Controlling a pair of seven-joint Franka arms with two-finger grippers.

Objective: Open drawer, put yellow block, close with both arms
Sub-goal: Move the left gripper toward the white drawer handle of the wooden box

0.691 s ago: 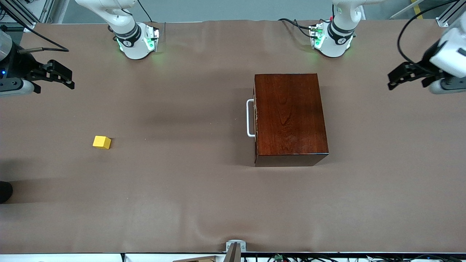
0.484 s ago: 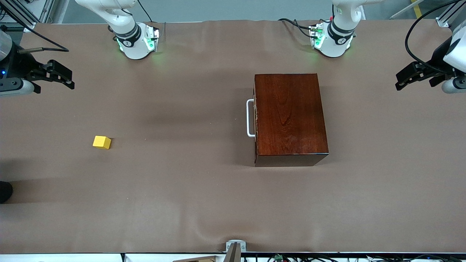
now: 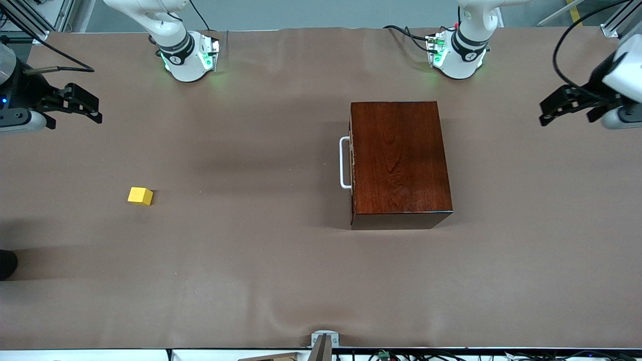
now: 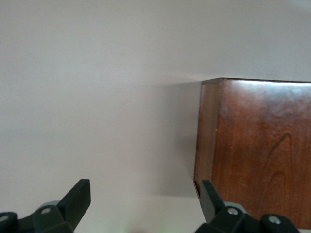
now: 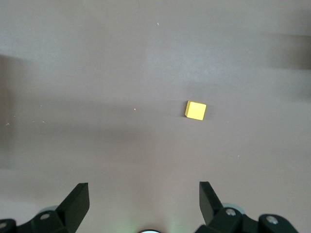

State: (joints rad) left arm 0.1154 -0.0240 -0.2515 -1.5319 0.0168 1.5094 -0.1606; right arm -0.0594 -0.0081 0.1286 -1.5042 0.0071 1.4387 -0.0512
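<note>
Grippers first: the right gripper (image 3: 83,105) hung spread and empty over the right arm's end of the table, the left gripper (image 3: 564,103) likewise over the left arm's end. Nothing was done yet. The small yellow cube (image 3: 140,195) lay untouched, well apart from the glossy reddish-brown wooden box (image 3: 398,160), whose drawer with the white bar handle (image 3: 343,163) seemed shut.

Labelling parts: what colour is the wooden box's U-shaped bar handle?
White; the U-shaped bar handle shows best in the front view.
</note>
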